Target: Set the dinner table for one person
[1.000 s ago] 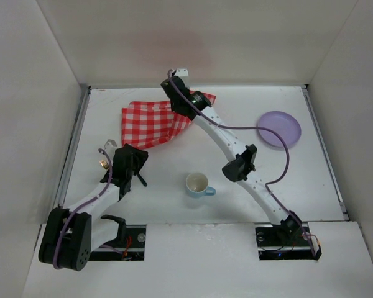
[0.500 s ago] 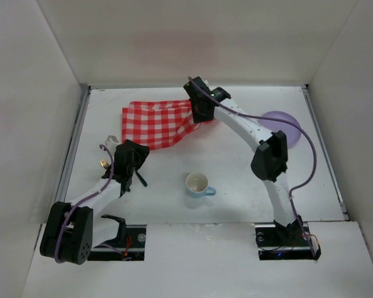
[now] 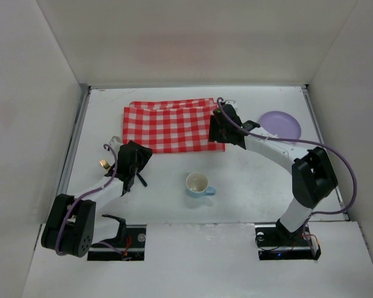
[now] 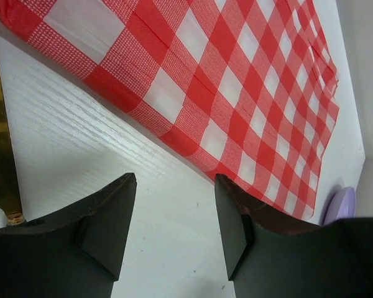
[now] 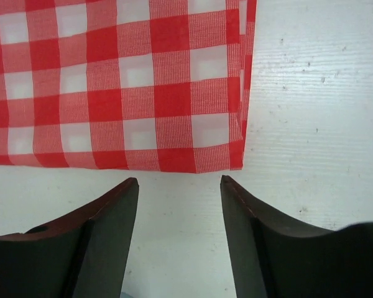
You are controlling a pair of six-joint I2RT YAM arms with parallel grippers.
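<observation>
Looking down on the dinner table [image 3: 248,180], filling the middle of the top view from the left wall to the right wall. Noting rails along its left and right edges, and plain white walls closing in just behind the left, far and right sides. Finding open white surface across the lower middle and lower right of that view, broken only by a cup [image 3: 198,184] with a blue handle, standing upright at lower centre, well apart from everything else. Seeing a red-and-white checked cloth [image 3: 171,127] lying flat in the upper middle, with a doubled fold along its far edge and its right edge near a purple plate [image 3: 286,123] at upper right. Reading the tabletop's long axis as running left to right across the frame, square to the walls, with the cloth's long side lying the same way. Holding the left gripper [image 4: 174,180] released, jaws apart over bare grained white just short of the cloth's edge, gripping nothing. Holding the right gripper [image 5: 179,181] likewise released, jaws spread and empty, hovering over the cloth's right end near its lower right corner, apart from the fabric.
</observation>
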